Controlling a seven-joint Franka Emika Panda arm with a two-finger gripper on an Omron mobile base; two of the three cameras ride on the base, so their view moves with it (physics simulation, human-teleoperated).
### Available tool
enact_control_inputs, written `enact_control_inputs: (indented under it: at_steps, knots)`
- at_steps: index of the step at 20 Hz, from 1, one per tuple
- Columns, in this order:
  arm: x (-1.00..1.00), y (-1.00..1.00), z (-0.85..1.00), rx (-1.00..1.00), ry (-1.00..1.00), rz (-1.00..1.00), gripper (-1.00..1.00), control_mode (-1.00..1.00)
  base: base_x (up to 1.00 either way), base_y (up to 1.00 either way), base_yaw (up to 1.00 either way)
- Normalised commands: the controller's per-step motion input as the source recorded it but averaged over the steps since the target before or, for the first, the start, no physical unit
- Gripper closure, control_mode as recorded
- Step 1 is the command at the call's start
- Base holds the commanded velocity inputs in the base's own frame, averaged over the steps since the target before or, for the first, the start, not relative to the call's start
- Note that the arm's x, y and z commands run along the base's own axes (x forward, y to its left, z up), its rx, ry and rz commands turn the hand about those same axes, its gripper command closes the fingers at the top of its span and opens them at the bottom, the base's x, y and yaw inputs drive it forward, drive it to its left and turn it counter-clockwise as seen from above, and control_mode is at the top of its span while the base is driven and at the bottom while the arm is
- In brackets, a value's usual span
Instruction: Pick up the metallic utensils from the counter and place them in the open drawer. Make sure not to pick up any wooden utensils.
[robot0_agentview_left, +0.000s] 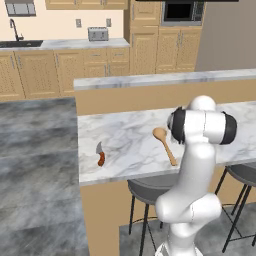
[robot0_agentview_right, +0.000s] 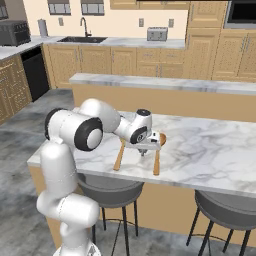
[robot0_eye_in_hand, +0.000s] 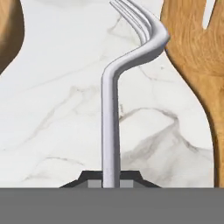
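Note:
A slim silver fork lies on the white marble counter, and its handle runs down between my fingertips. My gripper is shut on that handle, low over the counter between two wooden utensils; it also shows as gripper. A tan wooden spoon lies just left of my arm. Its broad head sits close to the left of the fork's tines. The small knife, with a grey blade and red-brown handle, lies near the counter's left front corner. The open drawer is out of view.
A second wooden utensil lies to the right of the gripper, and its edge is in the hand view. Dark stools stand under the counter's front edge. A raised marble ledge runs behind the counter.

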Motion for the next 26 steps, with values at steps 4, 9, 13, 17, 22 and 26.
enact_control_inputs:
  at_steps: [4,9,13,17,22,26]
  knots:
    - [-0.35,-0.06,0.88,0.0,0.0,-0.18,1.0,-1.0,0.0,0.0,0.0]
    - [-0.57,0.12,0.97,0.0,0.0,-0.17,1.0,-1.0,0.0,0.0,0.0]
    - [-0.73,0.33,1.0,0.0,0.0,-0.13,1.0,-1.0,0.0,0.0,0.0]
    - [-0.85,0.43,0.84,0.06,0.01,-0.11,1.0,-1.0,0.0,0.0,0.0]
    - [-0.86,0.41,0.71,0.21,0.02,-0.18,1.0,-1.0,0.0,0.0,0.0]
    - [-0.75,0.86,0.21,0.03,0.0,-0.02,1.0,-1.0,0.0,0.0,0.0]
